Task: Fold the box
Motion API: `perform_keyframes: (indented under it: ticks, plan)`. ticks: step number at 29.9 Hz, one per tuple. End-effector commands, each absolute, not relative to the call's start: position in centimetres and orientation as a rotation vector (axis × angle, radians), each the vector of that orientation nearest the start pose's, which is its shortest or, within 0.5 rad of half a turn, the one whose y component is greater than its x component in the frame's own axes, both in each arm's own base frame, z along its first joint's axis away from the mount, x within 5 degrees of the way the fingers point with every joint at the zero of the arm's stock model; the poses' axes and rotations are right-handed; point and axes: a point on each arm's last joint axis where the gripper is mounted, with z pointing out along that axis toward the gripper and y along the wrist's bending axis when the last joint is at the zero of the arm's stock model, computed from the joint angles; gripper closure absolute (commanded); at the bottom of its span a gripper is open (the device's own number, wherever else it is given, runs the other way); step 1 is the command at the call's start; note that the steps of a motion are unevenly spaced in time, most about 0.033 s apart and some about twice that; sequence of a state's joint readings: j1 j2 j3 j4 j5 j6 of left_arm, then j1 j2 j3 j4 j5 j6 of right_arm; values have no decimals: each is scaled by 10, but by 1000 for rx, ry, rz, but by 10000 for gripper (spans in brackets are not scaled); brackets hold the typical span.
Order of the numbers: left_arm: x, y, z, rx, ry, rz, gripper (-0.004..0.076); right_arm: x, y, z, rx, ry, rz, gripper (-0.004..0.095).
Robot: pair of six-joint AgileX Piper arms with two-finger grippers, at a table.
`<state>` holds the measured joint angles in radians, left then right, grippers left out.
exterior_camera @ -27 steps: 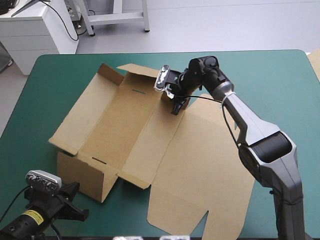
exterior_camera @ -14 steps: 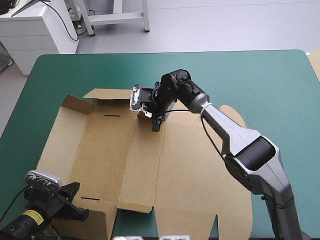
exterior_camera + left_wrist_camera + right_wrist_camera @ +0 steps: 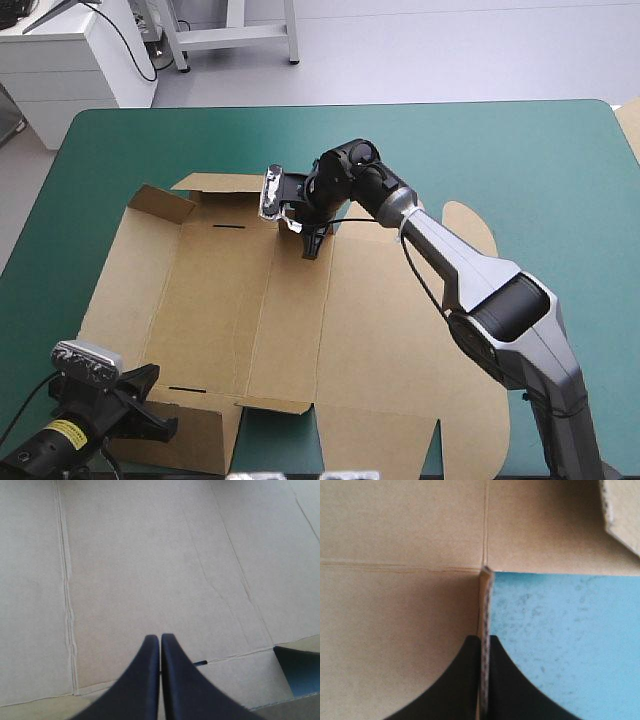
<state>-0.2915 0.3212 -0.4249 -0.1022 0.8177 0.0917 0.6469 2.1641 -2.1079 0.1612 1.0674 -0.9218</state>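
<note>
At upper centre, the box (image 3: 250,300) is pinched by its edge in the right claw (image 3: 312,243), apparently so a wall can be raised; the left claw (image 3: 160,642) is seen closed, empty.

The right claw (image 3: 484,641) pinches a thin upright flap (image 3: 485,600) of the brown box (image 3: 395,630), its black fingers nearly together. Flat creased board lies to one side of the claw and bare teal-green counter (image 3: 560,645) to the other. Another flap corner (image 3: 624,510) shows farther ahead.

The right arm (image 3: 470,270) crosses the box (image 3: 220,300); open teal-green cover (image 3: 500,150) lies beyond.
</note>
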Motion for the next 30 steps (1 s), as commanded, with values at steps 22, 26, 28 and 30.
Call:
perform_keyframes:
  ticks: [22, 26, 28, 30]
  plan:
    - [59, -25, 278, 356, 2090, -254, 731, 367, 291, 356, -1587, 1899, 118, 590]
    - [59, -25, 278, 356, 2090, -254, 731, 360, 279, 379, -1539, 1917, 43, 590]
    - [59, -25, 278, 356, 2090, -254, 731, 359, 270, 387, -1506, 1947, -23, 590]
    - [59, -25, 278, 356, 2090, -254, 731, 357, 263, 393, -1488, 1967, -89, 590]
